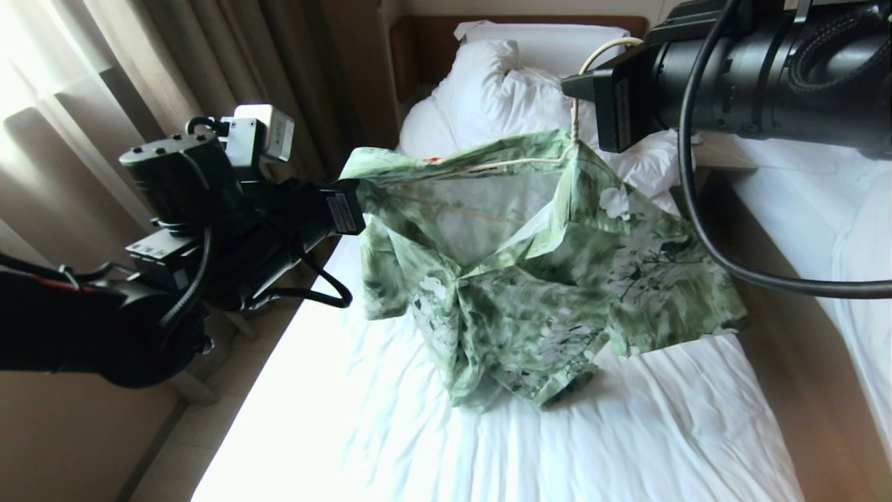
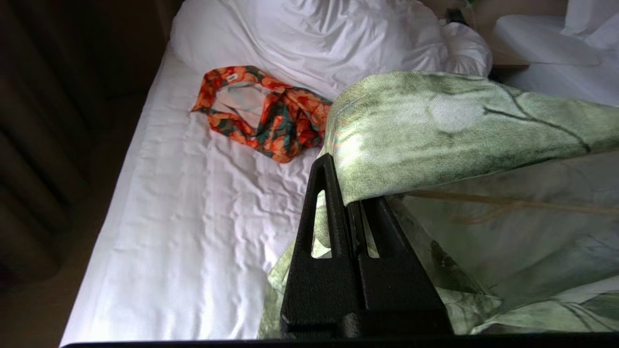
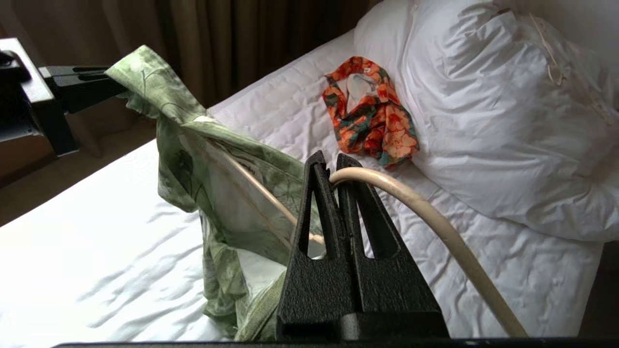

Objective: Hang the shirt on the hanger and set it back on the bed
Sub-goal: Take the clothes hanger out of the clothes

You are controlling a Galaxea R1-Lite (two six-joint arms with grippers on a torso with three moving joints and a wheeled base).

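Observation:
The green leaf-print shirt (image 1: 529, 279) hangs in the air over the bed (image 1: 418, 432), its lower part resting on the sheet. My left gripper (image 1: 357, 203) is shut on one shoulder edge of the shirt (image 2: 459, 125), with fabric draped over the left gripper (image 2: 346, 193). My right gripper (image 1: 580, 90) holds the cream hanger (image 1: 516, 164) by its hook, above the collar. In the right wrist view the right gripper (image 3: 333, 169) is shut on the hanger (image 3: 435, 217). One hanger arm runs inside the shirt (image 3: 193, 145).
An orange-and-teal floral garment (image 2: 261, 113) lies on the sheet near the bunched white pillows and duvet (image 3: 493, 121). A second white bed (image 1: 801, 202) stands to the right across a wooden gap. Curtains (image 1: 139, 63) hang to the left.

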